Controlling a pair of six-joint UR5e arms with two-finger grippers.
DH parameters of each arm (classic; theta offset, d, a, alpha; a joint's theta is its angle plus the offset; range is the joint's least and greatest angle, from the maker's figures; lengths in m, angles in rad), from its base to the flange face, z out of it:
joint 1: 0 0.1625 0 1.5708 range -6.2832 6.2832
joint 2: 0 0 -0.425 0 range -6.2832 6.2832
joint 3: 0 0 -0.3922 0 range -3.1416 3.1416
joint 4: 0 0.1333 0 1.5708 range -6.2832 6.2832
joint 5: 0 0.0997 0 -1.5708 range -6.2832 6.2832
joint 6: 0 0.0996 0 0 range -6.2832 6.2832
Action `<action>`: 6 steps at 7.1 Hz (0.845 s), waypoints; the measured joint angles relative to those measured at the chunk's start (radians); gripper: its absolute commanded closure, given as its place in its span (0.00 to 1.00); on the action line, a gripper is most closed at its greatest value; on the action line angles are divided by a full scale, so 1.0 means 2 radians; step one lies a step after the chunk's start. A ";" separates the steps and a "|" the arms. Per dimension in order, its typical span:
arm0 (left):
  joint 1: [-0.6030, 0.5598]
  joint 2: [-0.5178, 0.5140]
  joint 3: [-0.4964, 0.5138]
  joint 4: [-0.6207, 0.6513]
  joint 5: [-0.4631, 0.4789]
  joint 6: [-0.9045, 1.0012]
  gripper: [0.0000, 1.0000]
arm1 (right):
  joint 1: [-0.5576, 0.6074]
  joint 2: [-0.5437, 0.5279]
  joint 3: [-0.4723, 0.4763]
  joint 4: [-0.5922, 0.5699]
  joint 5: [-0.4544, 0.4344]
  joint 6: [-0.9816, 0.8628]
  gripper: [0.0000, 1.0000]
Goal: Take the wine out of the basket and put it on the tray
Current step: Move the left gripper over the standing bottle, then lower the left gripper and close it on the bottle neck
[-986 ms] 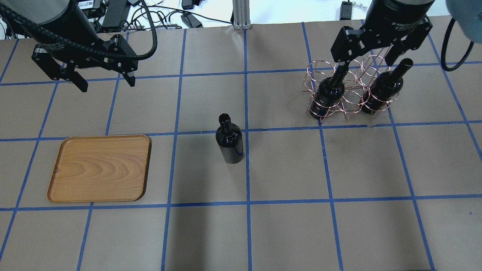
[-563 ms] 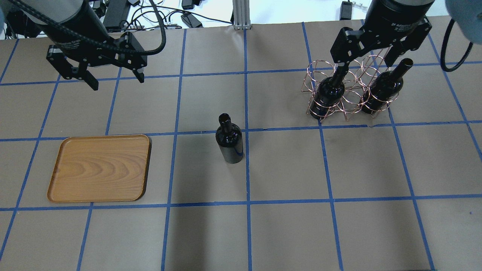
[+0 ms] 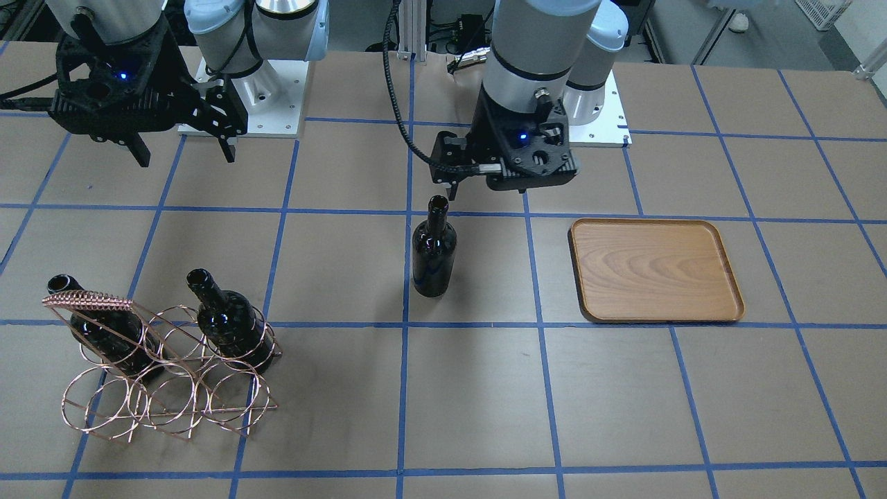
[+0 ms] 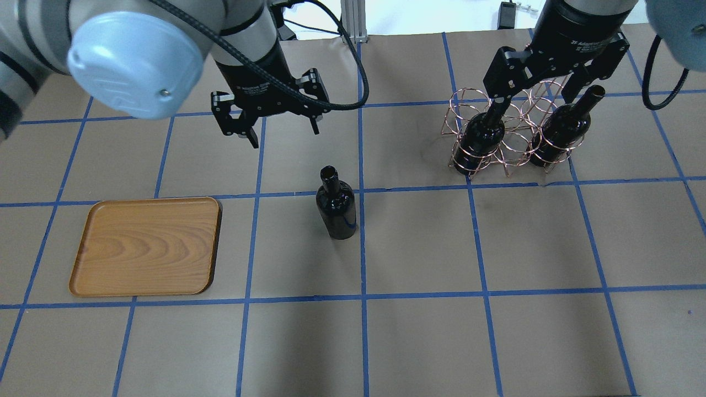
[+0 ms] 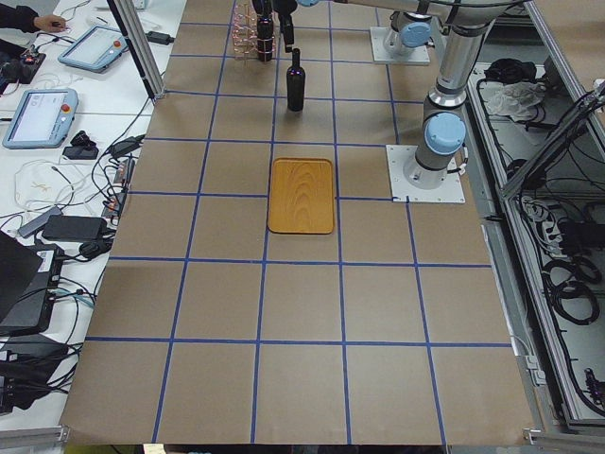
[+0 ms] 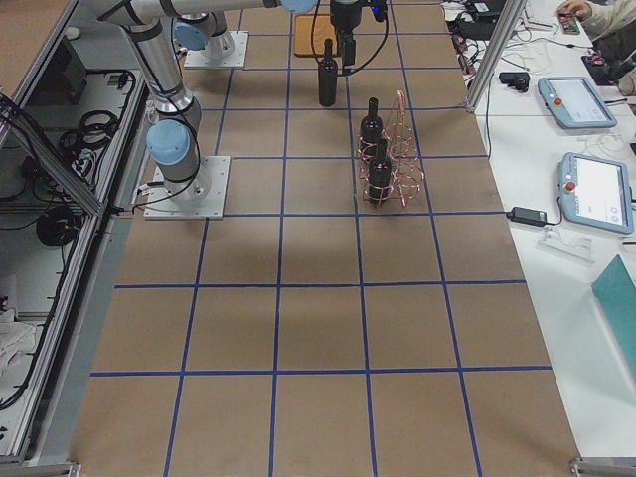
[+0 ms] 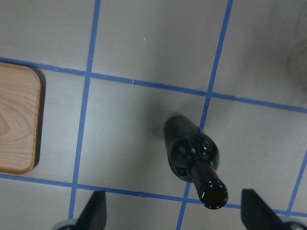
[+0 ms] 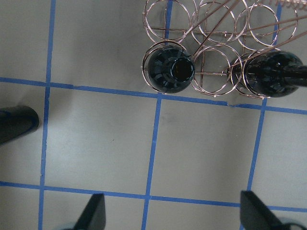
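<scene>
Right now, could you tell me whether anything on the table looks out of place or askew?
One wine bottle stands upright on the bare table, between the basket and the tray, in neither. The other two bottles lean in the basket's rings. Nothing looks spilled or broken.

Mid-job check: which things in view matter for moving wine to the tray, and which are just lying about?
Part of the job:
standing bottle; inner racked bottle; outer racked bottle; basket; tray; left gripper and right gripper, both open.

Just lying about:
teach pendants and cables on the side benches.
</scene>
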 measured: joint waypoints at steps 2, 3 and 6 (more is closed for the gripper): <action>-0.023 -0.025 -0.009 0.008 -0.002 -0.002 0.03 | 0.000 0.000 0.000 0.000 0.000 0.000 0.00; -0.027 -0.034 -0.012 0.015 -0.004 -0.001 0.12 | 0.000 0.000 0.001 0.000 0.000 0.000 0.00; -0.038 -0.049 -0.016 0.030 -0.007 0.003 0.43 | -0.001 0.000 0.002 0.000 0.000 0.000 0.00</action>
